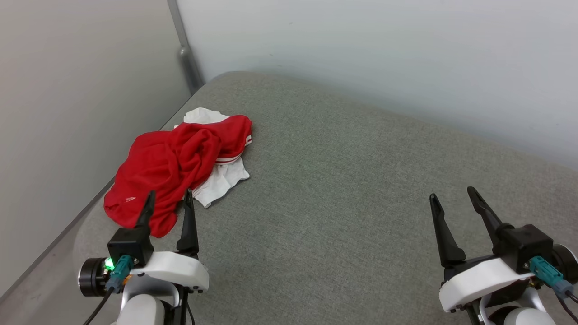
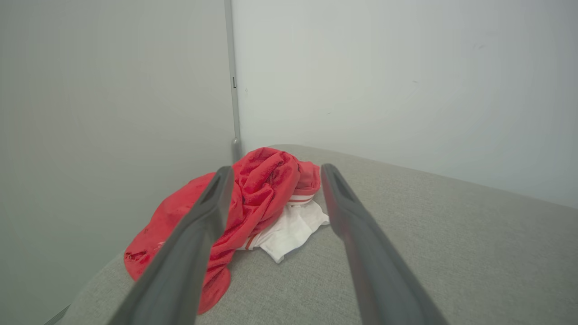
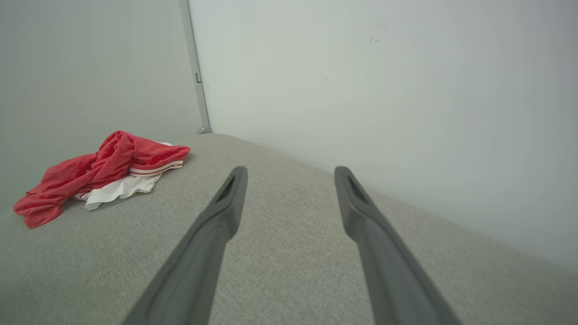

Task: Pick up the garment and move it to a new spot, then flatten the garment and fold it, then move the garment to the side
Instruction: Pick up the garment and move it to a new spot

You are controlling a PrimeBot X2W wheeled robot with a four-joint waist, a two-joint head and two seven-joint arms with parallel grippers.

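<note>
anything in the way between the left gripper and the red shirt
Nothing visible does. The open left gripper points straight at the crumpled garment, which lies on the grey fabric surface close ahead of its fingertips.

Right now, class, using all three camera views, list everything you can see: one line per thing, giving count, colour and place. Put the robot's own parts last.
garment: one, red with white parts and red-and-white striped trim, crumpled in a heap at the far left of the cushioned surface, near the corner
cushioned surface: one, grey woven fabric, spreading across the foreground under the garment
walls: two, pale grey-white, meeting in a corner behind the surface
corner strip: one, grey metal, running up where the walls meet
left gripper: one, dark fingers on a white wrist, lower left, open, fingers at the garment's near edge
right gripper: one, dark fingers on a white wrist, lower right, open, over bare cushion
</note>
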